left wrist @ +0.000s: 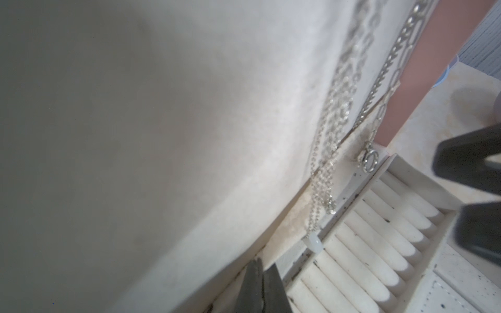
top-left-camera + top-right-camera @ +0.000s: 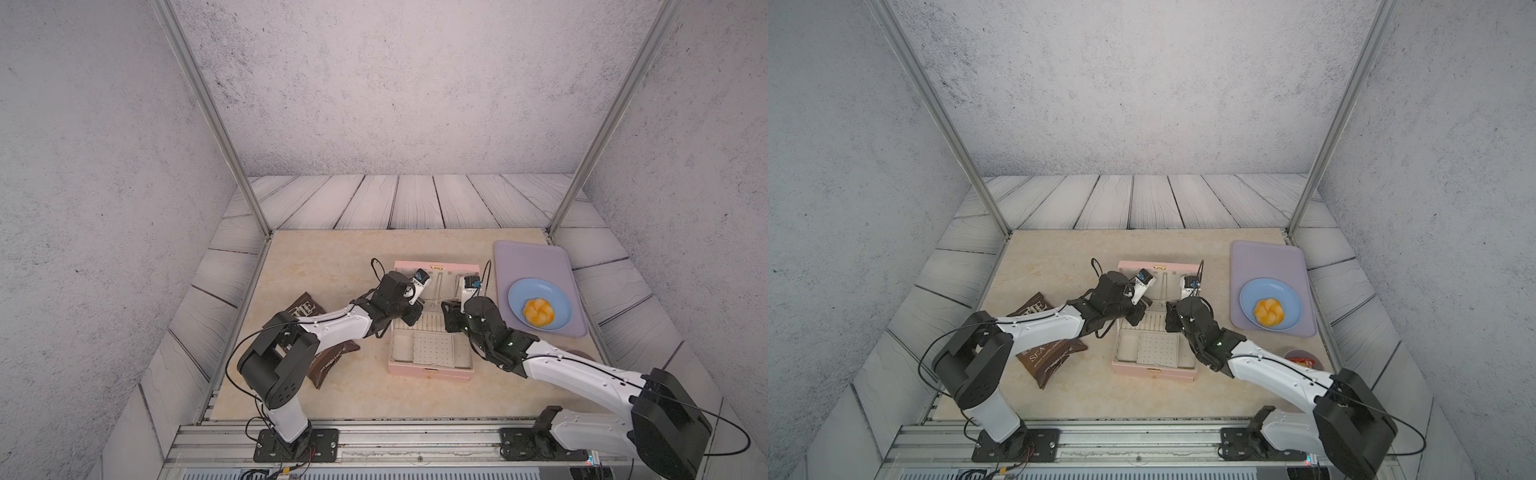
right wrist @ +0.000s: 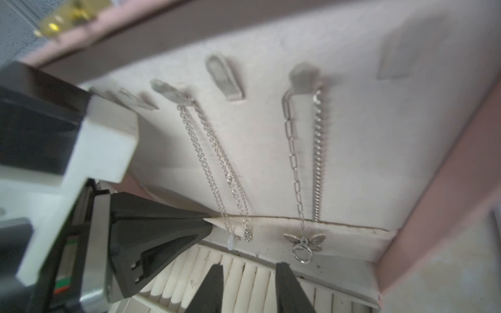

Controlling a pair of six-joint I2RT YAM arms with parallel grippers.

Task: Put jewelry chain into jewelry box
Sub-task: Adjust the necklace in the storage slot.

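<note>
Right end effector (image 3: 250, 291), parted, just clear of jewelry chain (image 3: 205, 168)

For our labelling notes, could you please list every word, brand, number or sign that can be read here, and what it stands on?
"SEA": on the brown snack bag.
Larger letters on its upper half: partly hidden by the left arm, unreadable.
Small print below "SEA": too small.
Red packet: blurred.
Blue tags on both wrist cameras: too small.
Jewelry box: no text visible.
</note>
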